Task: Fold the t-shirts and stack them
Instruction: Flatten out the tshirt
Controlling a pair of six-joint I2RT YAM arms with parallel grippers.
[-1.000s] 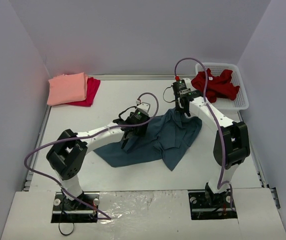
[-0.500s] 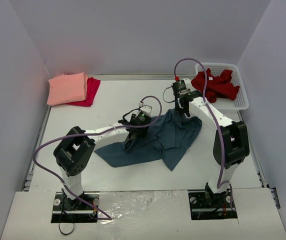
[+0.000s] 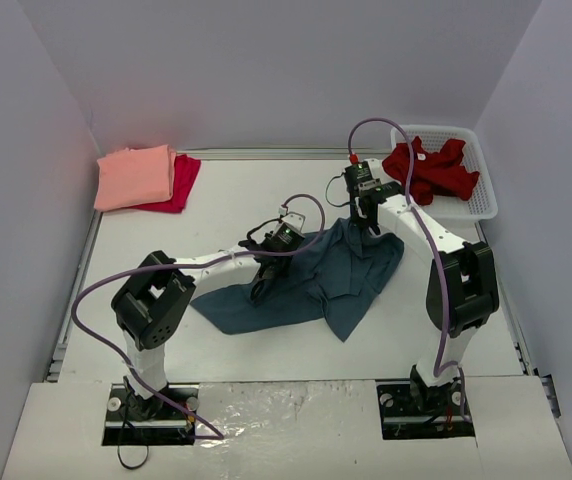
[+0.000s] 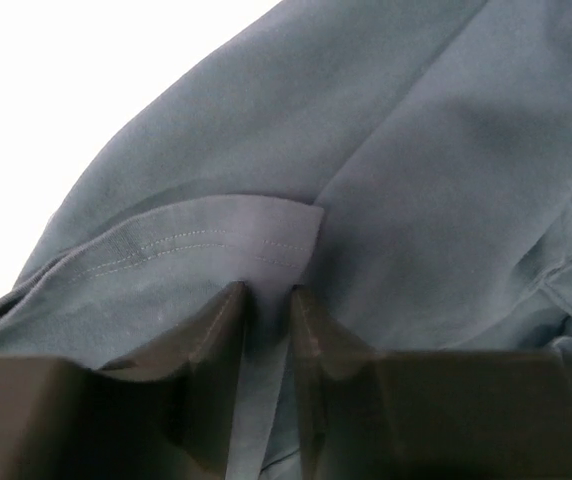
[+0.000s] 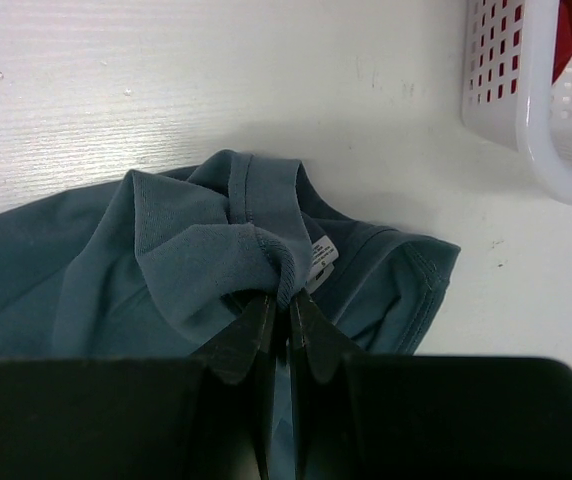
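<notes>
Slate-blue t-shirt [image 3: 311, 285] lies crumpled at centre of table [image 3: 226, 200], between the 2 arms. L gripper [image 3: 264, 280] is down on the shirt's left-middle part. In the left wrist view its fingers [image 4: 216, 325] are nearly together w/ a thin fold of blue cloth pinched between them, just below a stitched hem [image 4: 206, 240]. R gripper [image 3: 367, 226] sits at the shirt's far edge, clamped on the bunched neck. In the right wrist view its fingers [image 5: 246, 335] squeeze a rolled collar, w/ a white label [image 5: 322, 254] just beside them.

Salmon-pink t-shirt [image 3: 134, 177] lies folded at far-left corner, on top of crimson t-shirt [image 3: 182, 182], which sticks out on its right side. Dark red t-shirt [image 3: 434, 168] is heaped in white basket [image 3: 483, 205] at far right, part of it hanging over the basket's left rim.
</notes>
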